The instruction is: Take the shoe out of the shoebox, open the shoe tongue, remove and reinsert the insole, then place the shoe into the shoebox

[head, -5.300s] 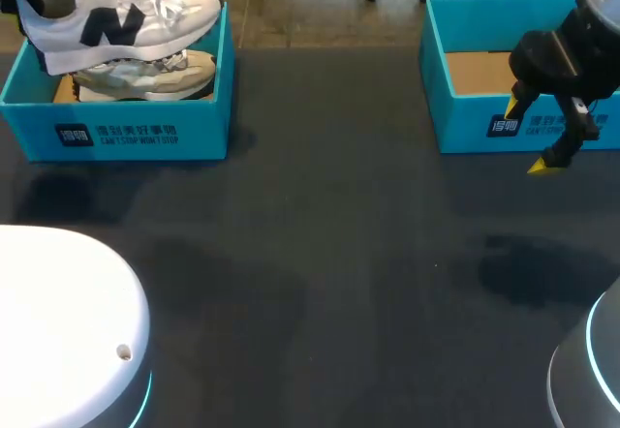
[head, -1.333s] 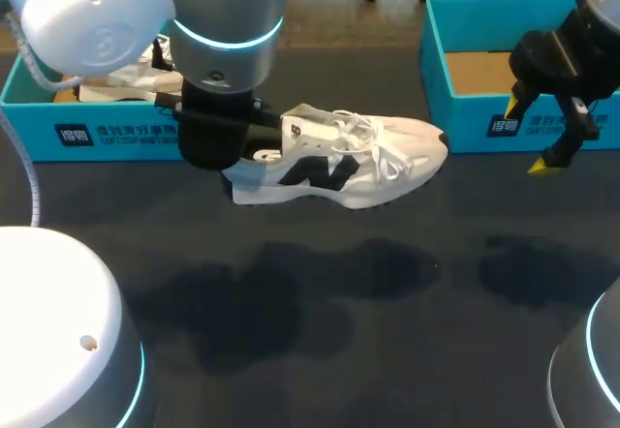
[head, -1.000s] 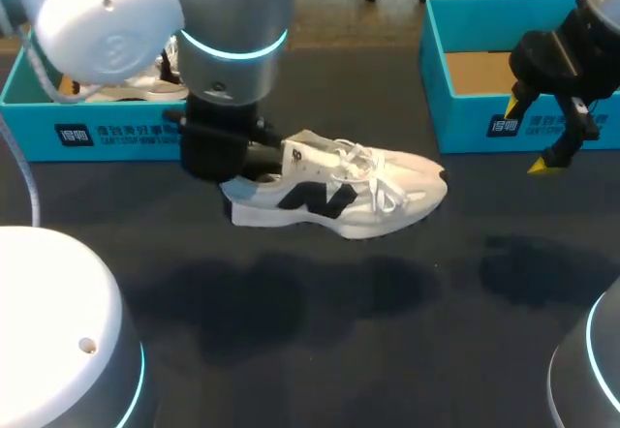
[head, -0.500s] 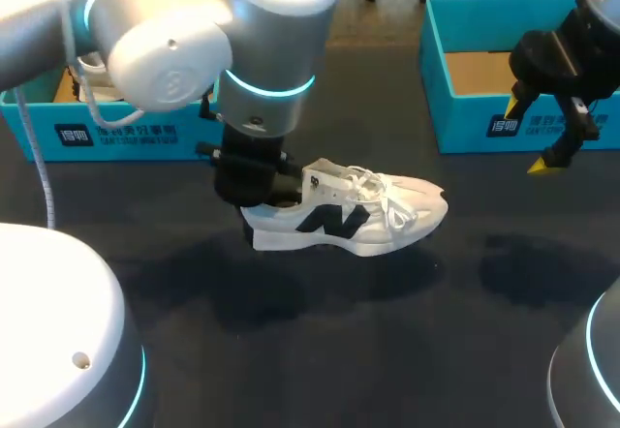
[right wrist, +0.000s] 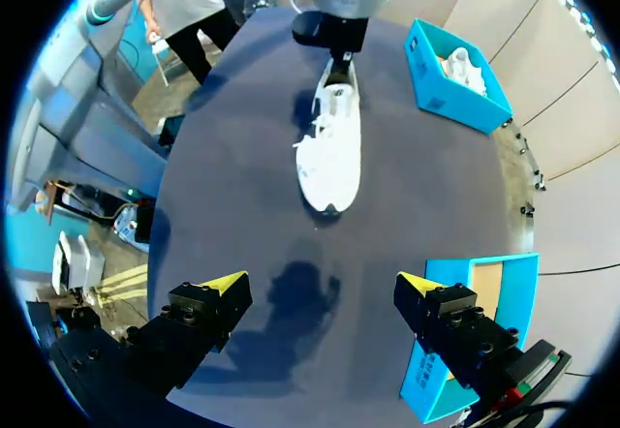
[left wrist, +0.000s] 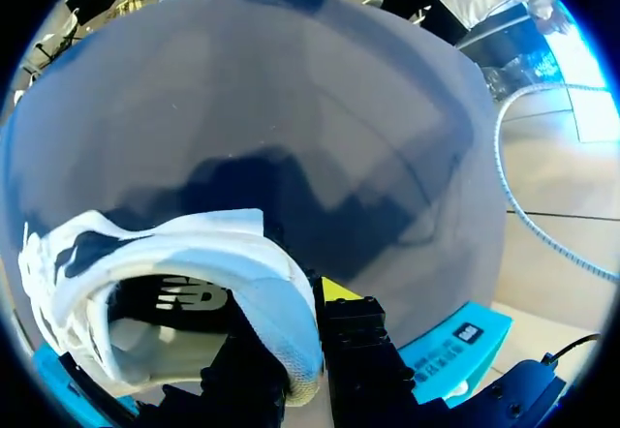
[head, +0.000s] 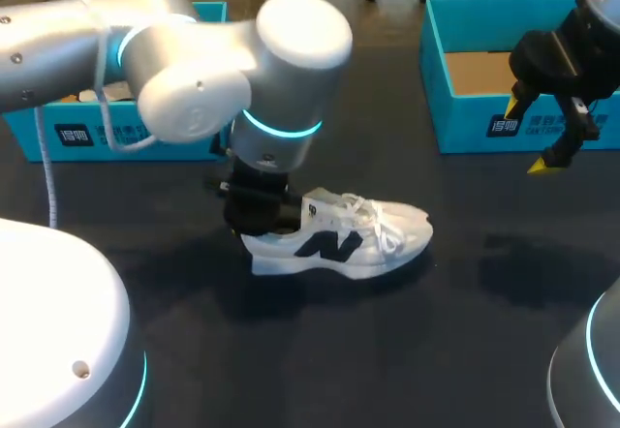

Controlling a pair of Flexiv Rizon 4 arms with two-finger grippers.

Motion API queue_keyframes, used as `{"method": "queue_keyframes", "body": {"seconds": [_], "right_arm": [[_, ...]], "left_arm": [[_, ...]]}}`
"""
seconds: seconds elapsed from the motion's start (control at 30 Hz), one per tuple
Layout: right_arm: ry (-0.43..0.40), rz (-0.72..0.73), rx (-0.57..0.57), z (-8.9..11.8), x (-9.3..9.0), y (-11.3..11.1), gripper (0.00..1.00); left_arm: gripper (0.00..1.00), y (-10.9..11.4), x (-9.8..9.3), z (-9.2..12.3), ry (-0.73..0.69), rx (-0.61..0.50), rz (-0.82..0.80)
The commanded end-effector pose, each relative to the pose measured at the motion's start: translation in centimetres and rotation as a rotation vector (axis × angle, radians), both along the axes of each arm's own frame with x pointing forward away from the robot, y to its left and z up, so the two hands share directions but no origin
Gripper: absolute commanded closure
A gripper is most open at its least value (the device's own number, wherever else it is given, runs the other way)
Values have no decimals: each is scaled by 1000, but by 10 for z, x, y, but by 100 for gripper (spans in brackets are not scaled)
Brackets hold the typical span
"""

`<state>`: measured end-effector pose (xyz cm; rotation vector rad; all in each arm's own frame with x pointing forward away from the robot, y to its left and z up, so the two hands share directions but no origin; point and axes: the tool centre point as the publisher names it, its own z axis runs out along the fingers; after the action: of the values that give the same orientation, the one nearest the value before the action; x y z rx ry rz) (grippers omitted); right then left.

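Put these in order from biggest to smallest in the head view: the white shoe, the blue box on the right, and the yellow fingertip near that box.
Biggest: the blue box on the right, even though the picture's edge cuts it off.
Middle: the white shoe.
Smallest: the yellow fingertip, by far.

The shoe [head: 341, 241] is held just above the table [head: 387, 360] by the left gripper (heel toward the left shoebox [head: 97, 136]).

The shoe [head: 363, 244] is made of white mesh cloth; the table [head: 387, 351] is finished dark and matt; the shoebox [head: 465, 123] is formed of smooth teal card.
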<state>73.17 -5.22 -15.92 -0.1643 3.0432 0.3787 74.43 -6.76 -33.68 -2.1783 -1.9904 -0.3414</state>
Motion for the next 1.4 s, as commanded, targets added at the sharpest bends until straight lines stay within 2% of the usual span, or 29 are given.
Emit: {"method": "queue_keyframes", "body": {"seconds": [0.03,0.2,0.63,0.73,0.77,0.83,0.9,1.1,1.4], "right_arm": [[2,0,-2,0,1,1,0],[2,0,-2,0,1,1,0],[2,0,-2,0,1,1,0],[2,0,-2,0,1,1,0],[2,0,-2,0,1,1,0],[2,0,-2,0,1,1,0],[2,0,-2,0,1,1,0],[2,0,-2,0,1,1,0],[2,0,-2,0,1,1,0]], "left_arm": [[100,-5,-1,-17,-9,11,5],[100,-6,-3,-29,-60,40,17],[100,0,-9,-40,-45,37,41],[77,1,-10,-40,-39,34,50],[58,1,-11,-37,-32,22,49],[45,2,-13,-33,-32,23,50],[0,3,-14,-27,-34,14,62],[0,2,-16,-8,-15,-42,98],[0,-6,-13,19,69,-187,310]]}}
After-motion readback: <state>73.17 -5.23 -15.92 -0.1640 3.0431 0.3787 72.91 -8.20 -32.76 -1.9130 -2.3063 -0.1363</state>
